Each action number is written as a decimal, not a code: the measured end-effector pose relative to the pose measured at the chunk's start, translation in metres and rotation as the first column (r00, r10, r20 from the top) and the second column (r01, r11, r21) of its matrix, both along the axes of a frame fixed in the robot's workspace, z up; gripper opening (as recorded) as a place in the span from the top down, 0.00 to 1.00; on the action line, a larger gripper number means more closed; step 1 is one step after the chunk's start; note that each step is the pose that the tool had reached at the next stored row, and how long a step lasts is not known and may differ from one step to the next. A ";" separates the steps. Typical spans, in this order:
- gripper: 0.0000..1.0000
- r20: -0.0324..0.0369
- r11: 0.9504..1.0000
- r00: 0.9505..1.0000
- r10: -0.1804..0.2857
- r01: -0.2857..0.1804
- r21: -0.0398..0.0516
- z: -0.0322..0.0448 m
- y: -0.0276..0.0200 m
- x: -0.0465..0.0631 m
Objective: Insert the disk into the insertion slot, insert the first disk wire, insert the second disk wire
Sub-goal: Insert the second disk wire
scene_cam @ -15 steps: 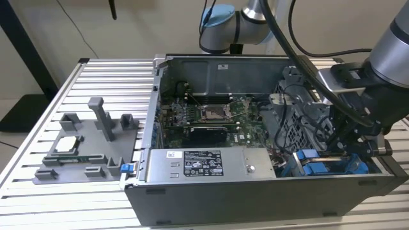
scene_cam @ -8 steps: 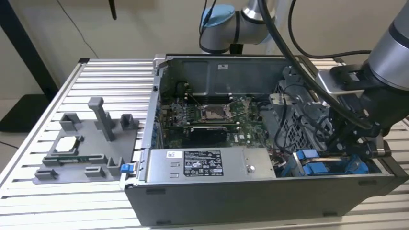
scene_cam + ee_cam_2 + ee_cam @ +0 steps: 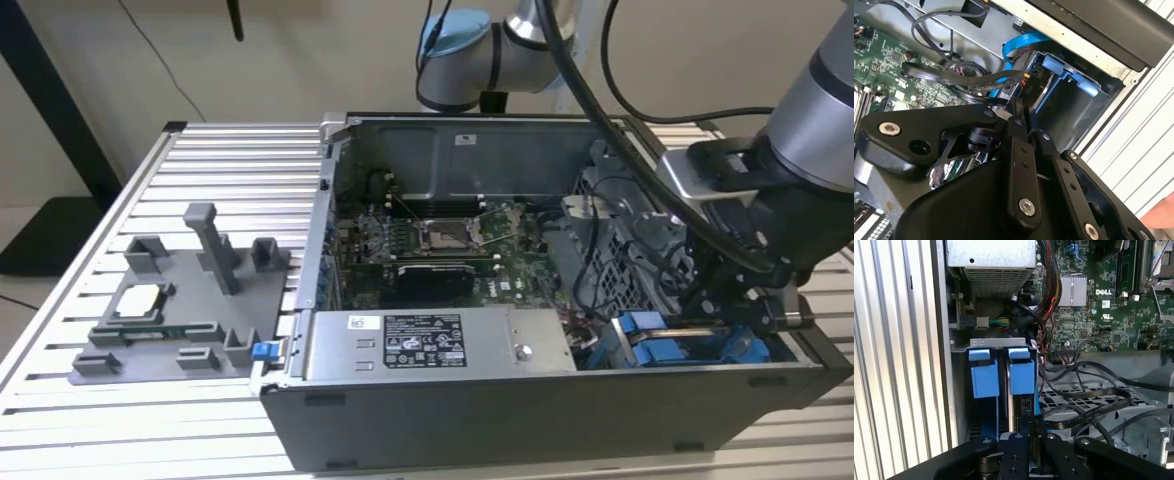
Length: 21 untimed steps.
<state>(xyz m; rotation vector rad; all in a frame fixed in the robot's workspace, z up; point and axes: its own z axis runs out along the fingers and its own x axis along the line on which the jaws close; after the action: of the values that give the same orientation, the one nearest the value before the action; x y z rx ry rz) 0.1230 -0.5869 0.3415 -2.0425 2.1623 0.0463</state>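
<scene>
The insertion slot [image 3: 999, 342], a grey metal bay with blue tabs, sits in the case corner nearest the exterior view's right [image 3: 667, 345]. Two blue carrier ends stand side by side in it. Under one of them [image 3: 1021, 374] the dark rear edge of the disk [image 3: 1024, 409] shows, seated in the bay. My gripper [image 3: 1034, 439] hovers right at that edge, its black fingers [image 3: 1014, 455] drawn close together. In the second wrist view the gripper [image 3: 1021, 107] tips meet just below a black flat wire [image 3: 969, 80] that ends at the bay [image 3: 1066, 70]. Whether anything is pinched is hidden.
The open case holds a green motherboard [image 3: 427, 240], a grey labelled power-supply box [image 3: 441, 340] and a perforated cage [image 3: 1079, 400] draped with black cables. A blue flat cable [image 3: 1021, 42] runs beside the bay. A grey fixture [image 3: 187, 300] stands on the slatted table [image 3: 80, 420].
</scene>
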 end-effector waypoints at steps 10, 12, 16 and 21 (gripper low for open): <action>1.00 0.001 1.000 1.000 0.000 0.000 0.005 -0.0023 0.0001 0.000; 1.00 0.002 1.000 1.000 0.000 0.000 0.006 -0.0034 0.0001 0.000; 1.00 0.004 1.000 1.000 0.000 0.000 0.004 -0.0085 0.0001 0.000; 0.00 0.003 1.000 1.000 0.000 0.000 0.007 -0.0105 0.0001 0.000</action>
<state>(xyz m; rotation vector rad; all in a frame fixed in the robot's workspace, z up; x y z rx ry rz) 0.1232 -0.5868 0.3310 -2.0375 2.1574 0.0513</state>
